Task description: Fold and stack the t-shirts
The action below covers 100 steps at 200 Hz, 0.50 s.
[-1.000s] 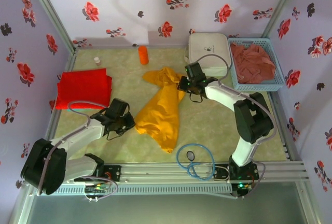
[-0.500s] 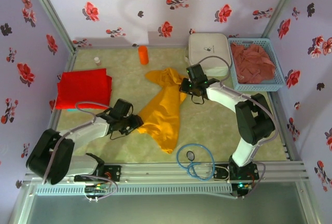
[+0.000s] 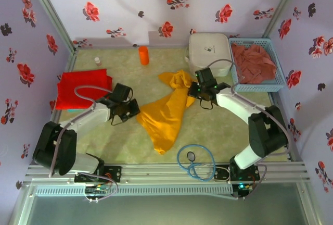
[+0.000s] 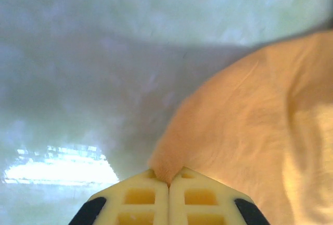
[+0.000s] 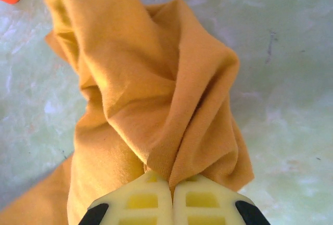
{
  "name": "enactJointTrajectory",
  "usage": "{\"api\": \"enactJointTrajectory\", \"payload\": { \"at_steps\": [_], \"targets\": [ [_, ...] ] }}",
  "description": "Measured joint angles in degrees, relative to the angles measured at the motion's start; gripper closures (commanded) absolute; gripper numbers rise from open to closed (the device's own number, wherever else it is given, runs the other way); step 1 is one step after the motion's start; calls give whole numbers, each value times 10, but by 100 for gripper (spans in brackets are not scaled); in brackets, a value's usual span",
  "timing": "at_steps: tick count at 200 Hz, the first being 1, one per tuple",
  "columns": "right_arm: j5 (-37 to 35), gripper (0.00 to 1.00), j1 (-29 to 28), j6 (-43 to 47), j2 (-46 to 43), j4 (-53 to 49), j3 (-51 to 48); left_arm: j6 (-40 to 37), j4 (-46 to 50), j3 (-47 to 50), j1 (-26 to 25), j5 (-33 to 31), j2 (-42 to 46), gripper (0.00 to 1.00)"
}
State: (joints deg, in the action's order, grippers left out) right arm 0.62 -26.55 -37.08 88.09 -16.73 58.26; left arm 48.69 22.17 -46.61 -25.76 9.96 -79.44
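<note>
The golden-yellow t-shirt (image 3: 165, 114) lies crumpled and stretched slantwise across the middle of the table. My left gripper (image 3: 135, 111) is shut on its left edge; in the left wrist view a corner of the yellow cloth (image 4: 244, 131) is pinched between the fingertips (image 4: 151, 191). My right gripper (image 3: 194, 90) is shut on the bunched upper end, where folds of the shirt (image 5: 151, 89) run into the closed gripper (image 5: 171, 182). The bright red t-shirt (image 3: 83, 87) lies folded at the left. The reddish-pink t-shirt (image 3: 253, 62) sits heaped in the blue basket (image 3: 276, 85).
A white hard case (image 3: 209, 50) stands at the back beside the basket. An orange cylinder (image 3: 143, 55) and a small bottle (image 3: 97, 61) stand near the back wall. A blue stethoscope lies by the front rail.
My left gripper opened, closed on the yellow shirt's left edge and moved a little toward the back of the table. My right gripper carried the shirt's upper end to the right, stretching the cloth.
</note>
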Motion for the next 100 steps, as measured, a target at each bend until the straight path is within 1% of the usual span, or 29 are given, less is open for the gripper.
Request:
{"api": "enactJointTrajectory", "payload": {
  "at_steps": [30, 49, 61, 91, 96, 97, 100],
  "targets": [
    [-14, 100, 6, 5, -60, -34, -34, -63, 61, -74, 52, -5, 0, 100],
    [-17, 100, 7, 5, -96, -58, -59, -104, 108, -137, 82, -17, -14, 100],
    [-17, 100, 7, 5, -114, -72, -72, -132, 130, -189, 96, -29, -37, 100],
    [-23, 100, 7, 12, -148, -124, -90, -189, 153, -293, 121, -54, -117, 100],
    [-25, 97, 7, 14, -153, -132, -92, -196, 156, -307, 124, -57, -132, 100],
    [-26, 96, 7, 14, -154, -133, -93, -197, 156, -309, 125, -57, -134, 100],
    [-28, 93, 7, 14, -157, -137, -94, -202, 159, -318, 127, -59, -143, 93]
  ]
}}
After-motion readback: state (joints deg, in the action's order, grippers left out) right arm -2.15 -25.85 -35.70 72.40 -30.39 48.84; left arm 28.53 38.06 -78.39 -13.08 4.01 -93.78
